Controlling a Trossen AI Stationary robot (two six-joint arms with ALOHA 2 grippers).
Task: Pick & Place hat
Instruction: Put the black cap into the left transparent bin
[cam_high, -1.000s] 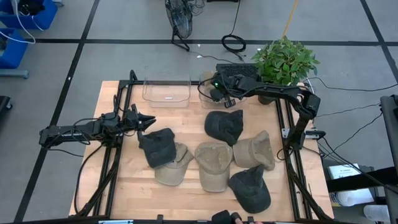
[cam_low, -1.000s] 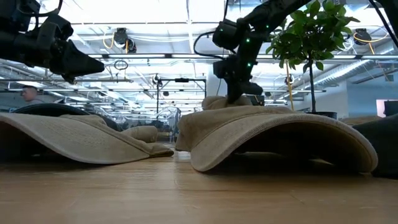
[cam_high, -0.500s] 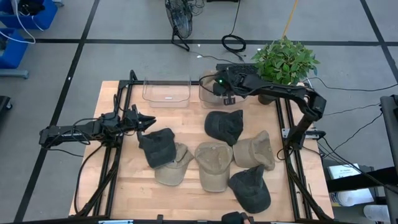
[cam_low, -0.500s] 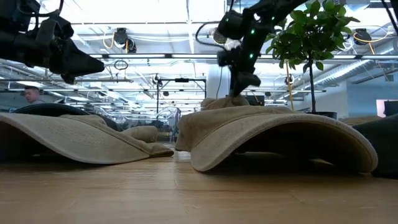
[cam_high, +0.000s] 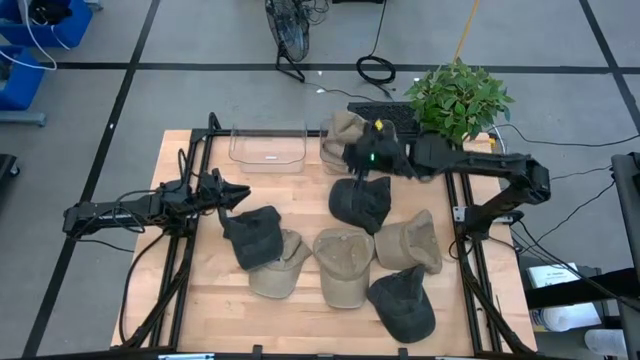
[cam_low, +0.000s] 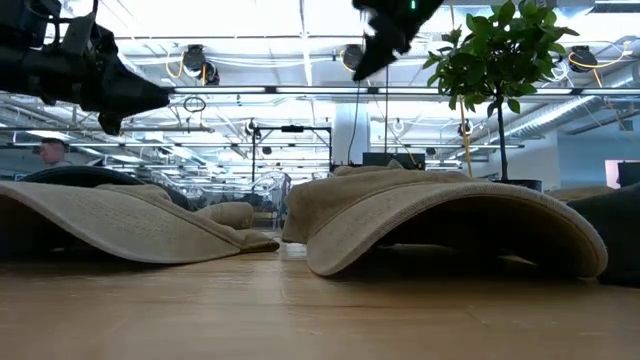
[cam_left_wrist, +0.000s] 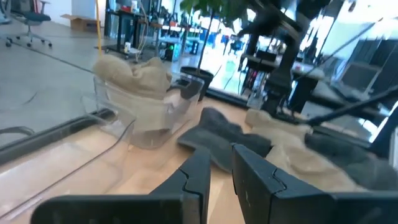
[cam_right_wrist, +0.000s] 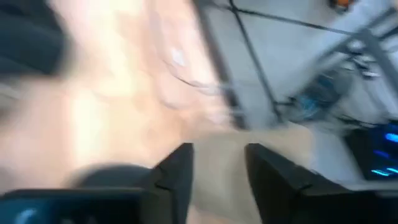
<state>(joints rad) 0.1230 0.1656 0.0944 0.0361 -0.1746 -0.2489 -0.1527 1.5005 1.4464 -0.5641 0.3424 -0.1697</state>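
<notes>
Several caps lie brim-down on the wooden table: a dark cap (cam_high: 360, 203) at centre, a dark cap (cam_high: 255, 235) partly over a beige one (cam_high: 275, 270), two more beige caps (cam_high: 343, 262) (cam_high: 410, 243) and a dark one (cam_high: 403, 300) near the front. One beige cap (cam_high: 345, 128) (cam_left_wrist: 134, 74) sits in the right clear bin. My right gripper (cam_high: 358, 165) (cam_right_wrist: 219, 155) hovers open, raised over the far edge of the centre dark cap. My left gripper (cam_high: 238, 193) (cam_left_wrist: 221, 174) waits with a narrow gap, above the table's left side.
An empty clear bin (cam_high: 268, 148) stands at the far edge beside the bin with the cap. A potted plant (cam_high: 458, 98) stands at the far right corner. Black frame rails (cam_high: 190, 230) run along both sides. The low view shows beige caps (cam_low: 440, 215) close in front.
My right gripper has risen from the clear bin at the far edge and swung toward the near edge, ending above the centre dark cap. The beige cap stays in the bin.
</notes>
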